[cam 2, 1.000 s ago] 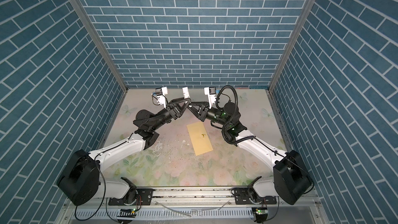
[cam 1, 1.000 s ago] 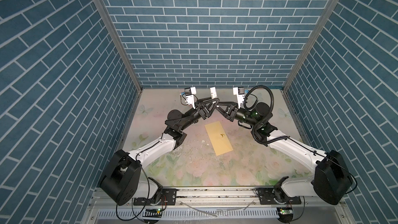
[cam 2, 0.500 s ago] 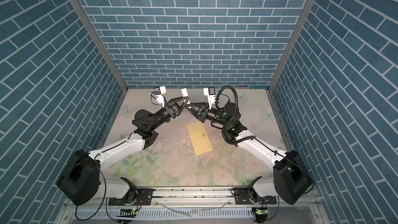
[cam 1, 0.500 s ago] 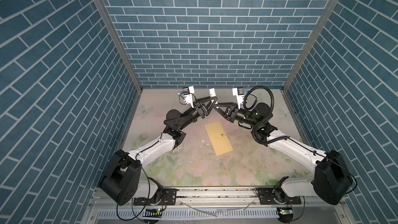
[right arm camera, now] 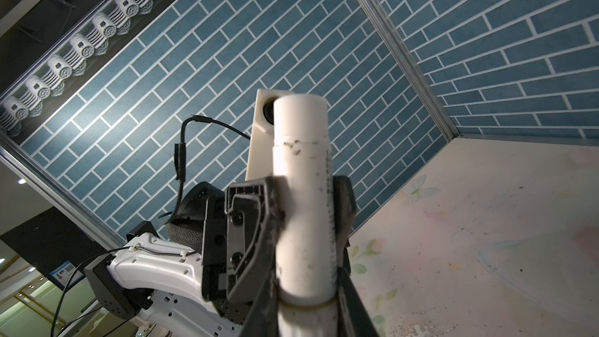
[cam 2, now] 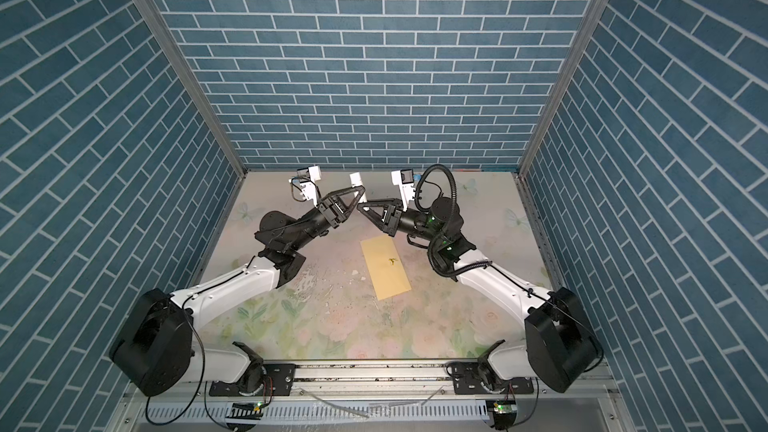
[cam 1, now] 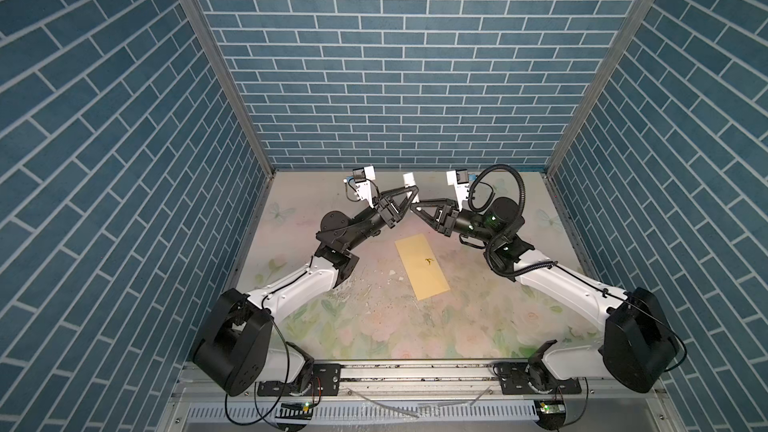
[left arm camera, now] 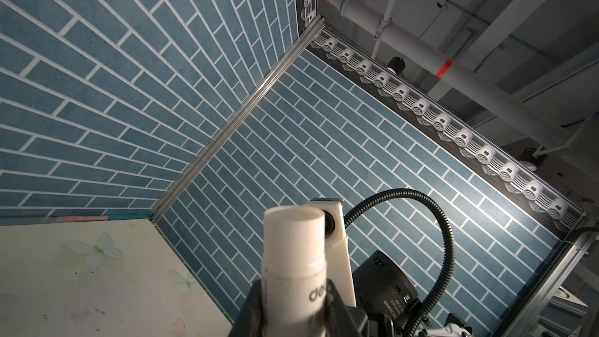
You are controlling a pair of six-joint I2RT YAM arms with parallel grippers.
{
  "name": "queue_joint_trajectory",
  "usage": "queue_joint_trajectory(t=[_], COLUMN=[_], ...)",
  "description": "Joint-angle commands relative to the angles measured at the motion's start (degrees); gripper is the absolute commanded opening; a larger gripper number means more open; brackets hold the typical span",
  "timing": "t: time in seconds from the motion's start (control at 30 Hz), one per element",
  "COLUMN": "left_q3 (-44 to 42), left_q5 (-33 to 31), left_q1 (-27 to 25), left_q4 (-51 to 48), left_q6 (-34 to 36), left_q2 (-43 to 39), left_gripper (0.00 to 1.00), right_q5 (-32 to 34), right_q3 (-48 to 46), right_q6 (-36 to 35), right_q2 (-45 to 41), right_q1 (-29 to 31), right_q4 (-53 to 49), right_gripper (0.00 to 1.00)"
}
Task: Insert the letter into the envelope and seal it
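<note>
Holding glue stick (right arm camera: 303, 189) aloft btwn both arms | L gripper (cam 1: 411, 193): jaws clamped on stick | R gripper (cam 1: 415, 209): jaws clamped on stick | envelope (cam 1: 422, 265): flat on table (cam 1: 478, 317), untouched

Left pincer (left arm camera: 293, 296) — narrower, onto glue stick (left arm camera: 293, 244)

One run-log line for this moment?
left pincer: grips glue stick; right pincer: grips glue stick; envelope: flat on table; letter: not visible

envelope (cam 1: 422, 265) on table (cam 1: 478, 326), glue stick (cam 1: 409, 179) behind
</note>
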Motion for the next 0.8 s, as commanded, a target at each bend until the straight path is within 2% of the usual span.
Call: queue_joint_trajectory(t=[0.0,0.07,0.2,0.3,0.37,0.5,0.67,0.77], left_q3=[0.26,-0.08,-1.25,-1.72,-1.66,-1.63,-1.84,-1.98], left_q5=[-0.39,-0.87,-2.99,-3.95,-4.17,-4.38,-4.72,-4.96], left_q1=[0.35,0.30,0.35,0.35,0.35,0.35,0.35,0.35], left_q4=[1.61,1.20,-0.87,-1.17,-1.05,-1.01,-0.76,-0.64], left_q6=[1.54,1.93,3.65,4.00,3.84,3.68,3.65,3.46], left_q2=[0.56,0.25,-1.27,-2.14,-2.19,-2.25,-2.31,-2.27], left_gripper=[0.08,0.00,0.00,0.00,0.00,0.00,0.00,0.00], right_q5=[-1.91,-1.66,-0.86,-0.96,-1.29,-1.34,-1.67,-1.73], right_q3=[-0.29,-0.04,1.04,1.23,1.23,0.88,0.78,0.73], right_q6=[0.70,-0.21,-3.13,-3.54,-3.15,-2.69,-2.42,-2.34], right_q2=[-0.03,-0.42,-1.65,-2.23,-2.06,-1.80,-1.62,-1.36], right_q1=[0.02,0.03,0.05,0.08,0.05,0.08,0.07,0.04], right_q4=[0.23,-1.67,-7.02,-8.23,-8.15,-7.51,-7.23,-7.21], right_gripper=[0.00,0.00,0.00,0.20,0.27,0.27,0.38,0.38])
